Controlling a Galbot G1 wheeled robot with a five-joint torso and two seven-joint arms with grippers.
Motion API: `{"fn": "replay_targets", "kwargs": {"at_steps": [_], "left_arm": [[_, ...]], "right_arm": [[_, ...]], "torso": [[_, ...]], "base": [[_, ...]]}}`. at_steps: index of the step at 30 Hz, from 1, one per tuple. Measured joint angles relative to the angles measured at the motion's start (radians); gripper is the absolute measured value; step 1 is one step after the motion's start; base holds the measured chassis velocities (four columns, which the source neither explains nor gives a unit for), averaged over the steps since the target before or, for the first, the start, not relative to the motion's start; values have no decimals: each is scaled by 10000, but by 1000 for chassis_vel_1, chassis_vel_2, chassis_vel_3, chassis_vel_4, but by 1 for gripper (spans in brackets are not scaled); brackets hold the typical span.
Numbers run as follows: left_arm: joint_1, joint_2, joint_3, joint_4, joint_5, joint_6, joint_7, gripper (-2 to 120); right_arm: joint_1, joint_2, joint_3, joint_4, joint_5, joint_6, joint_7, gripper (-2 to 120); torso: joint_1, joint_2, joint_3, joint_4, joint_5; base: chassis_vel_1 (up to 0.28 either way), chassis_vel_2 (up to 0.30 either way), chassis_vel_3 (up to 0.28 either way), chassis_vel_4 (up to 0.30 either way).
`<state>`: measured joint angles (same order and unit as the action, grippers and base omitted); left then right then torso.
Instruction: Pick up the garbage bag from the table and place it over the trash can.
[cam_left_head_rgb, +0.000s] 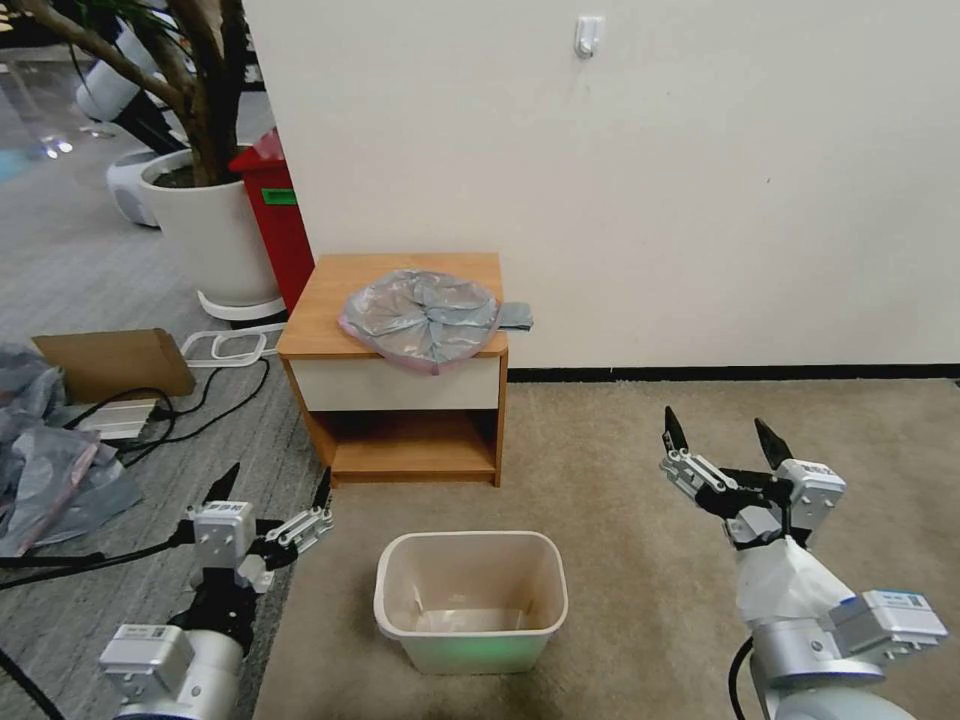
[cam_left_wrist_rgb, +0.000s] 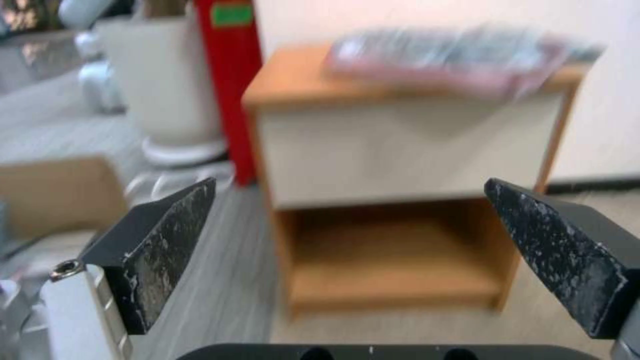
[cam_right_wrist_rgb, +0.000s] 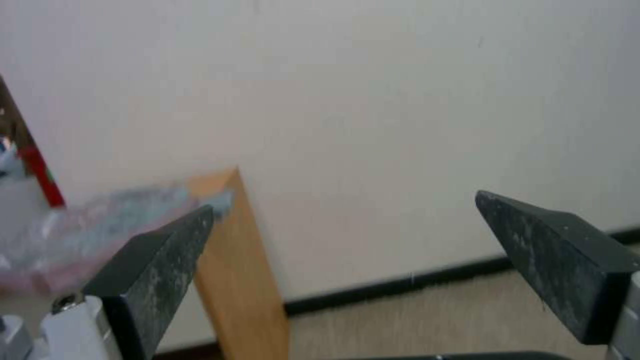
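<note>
The garbage bag (cam_left_head_rgb: 424, 316) lies flattened on the table (cam_left_head_rgb: 330, 300), grey and crinkled with a pinkish rim hanging over the front edge. From the left wrist it appears as a blurred garbage bag (cam_left_wrist_rgb: 453, 57) on top of the table (cam_left_wrist_rgb: 400, 145); from the right wrist I see the garbage bag (cam_right_wrist_rgb: 87, 235) on the table (cam_right_wrist_rgb: 240, 280). The cream trash can (cam_left_head_rgb: 470, 600) stands on the carpet in front of the table, nothing in it. My left gripper (cam_left_head_rgb: 277, 487) (cam_left_wrist_rgb: 350, 192) hovers open, low and left of the can. My right gripper (cam_left_head_rgb: 722, 433) (cam_right_wrist_rgb: 343, 207) is open to the can's right.
A tall red bin (cam_left_head_rgb: 272, 215) and a white planter (cam_left_head_rgb: 210, 235) stand left of the table. Cardboard (cam_left_head_rgb: 115, 362), cables (cam_left_head_rgb: 190, 405) and plastic bags (cam_left_head_rgb: 45, 460) litter the floor at left. A wall (cam_left_head_rgb: 700, 170) rises behind the table. Beige carpet (cam_left_head_rgb: 620, 470) spreads to the right.
</note>
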<state>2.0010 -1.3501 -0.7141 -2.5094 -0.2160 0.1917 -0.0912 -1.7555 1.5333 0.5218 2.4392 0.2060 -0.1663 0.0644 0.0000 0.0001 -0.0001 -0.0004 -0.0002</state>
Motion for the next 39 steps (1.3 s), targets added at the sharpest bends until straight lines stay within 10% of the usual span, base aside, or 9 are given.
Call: {"fn": "replay_targets", "kwargs": {"at_steps": [20, 31, 39], "left_arm": [[566, 62, -547, 71, -34, -99, -236, 100], [637, -171, -600, 84, 64, -376, -229, 100], [651, -405, -561, 89, 190, -384, -203, 100]], "right_arm": [[2527, -646, -692, -2746, 1301, -75, 20, 100], [6083, -155, -1387, -5414, 9484, -1023, 583, 100], [8039, -81, -1245, -7731, 12041, -1188, 781, 100]], "torso": [[0, 0, 1, 1, 0], [0, 0, 2, 3, 2], [0, -1, 2, 4, 3]], "base": [[0, 0, 0, 0], [0, 0, 0, 0], [0, 0, 0, 0]]}}
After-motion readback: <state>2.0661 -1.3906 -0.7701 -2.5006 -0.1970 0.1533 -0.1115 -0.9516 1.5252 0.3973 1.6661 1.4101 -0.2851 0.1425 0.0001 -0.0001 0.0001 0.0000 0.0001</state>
